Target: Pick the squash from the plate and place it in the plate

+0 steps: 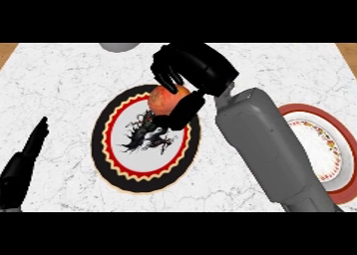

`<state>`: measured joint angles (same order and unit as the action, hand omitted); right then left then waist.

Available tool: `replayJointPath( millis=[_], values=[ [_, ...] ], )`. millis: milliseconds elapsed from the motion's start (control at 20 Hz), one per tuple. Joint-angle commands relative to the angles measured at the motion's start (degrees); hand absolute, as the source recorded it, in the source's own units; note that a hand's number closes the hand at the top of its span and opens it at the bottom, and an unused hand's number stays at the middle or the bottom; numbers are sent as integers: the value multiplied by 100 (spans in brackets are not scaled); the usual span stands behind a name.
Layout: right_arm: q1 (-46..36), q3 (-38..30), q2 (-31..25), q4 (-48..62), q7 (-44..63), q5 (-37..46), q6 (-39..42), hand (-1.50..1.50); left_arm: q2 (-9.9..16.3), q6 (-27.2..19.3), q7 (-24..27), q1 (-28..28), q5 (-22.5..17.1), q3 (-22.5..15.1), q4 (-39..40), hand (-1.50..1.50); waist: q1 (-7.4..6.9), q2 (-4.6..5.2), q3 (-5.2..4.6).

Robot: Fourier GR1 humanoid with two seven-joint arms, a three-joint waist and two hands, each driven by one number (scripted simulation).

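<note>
Squash (165, 98) pinched between curled fingers and thumb of right hand (190, 67), held over upper edge of black-rimmed dragon plate (113, 144). Red-rimmed plate (342, 134) partly hidden by right forearm. Left hand (23, 162) seen at lower left, fingers straight, pressed together.

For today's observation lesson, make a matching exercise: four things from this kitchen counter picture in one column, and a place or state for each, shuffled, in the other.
Column 1:
1. squash
2. black-rimmed plate
3. red-rimmed plate
4. left hand

Column 2:
A. partly hidden behind the right forearm
B. open, resting at the view's left edge
C. held in the right hand
D. middle of the counter, dragon picture on it

Pairs: 1-C, 2-D, 3-A, 4-B
</note>
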<state>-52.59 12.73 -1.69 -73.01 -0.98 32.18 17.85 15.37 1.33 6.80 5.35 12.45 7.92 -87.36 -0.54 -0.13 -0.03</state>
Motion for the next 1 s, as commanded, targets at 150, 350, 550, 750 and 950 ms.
replayJointPath(
  millis=[150, 350, 550, 750, 950],
  values=[
    [-212, 1306, 165, 819, 501, -341, -684, 150, 14, 54, 123, -98, 26, 60, 138, 0, -80, 23, 0],
    [-499, 1939, 168, 1319, 648, -843, -1161, 150, -37, 146, -183, -195, -5, -6, -118, 0, -113, 27, 1],
    [-10, 2237, 169, 1598, 908, -1872, -1773, 150, -47, 167, -26, -253, 10, -48, 34, 0, -284, 65, -1],
    [-282, 2818, 169, 1982, 1298, -2211, -2274, -150, -258, -145, 113, -113, 301, -162, 85, 0, -193, 42, 0],
    [-572, 3289, 169, 2218, 923, -2951, -2821, -150, -210, 111, 110, 25, 112, -126, -76, 0, -255, 52, 1]
  ],
)
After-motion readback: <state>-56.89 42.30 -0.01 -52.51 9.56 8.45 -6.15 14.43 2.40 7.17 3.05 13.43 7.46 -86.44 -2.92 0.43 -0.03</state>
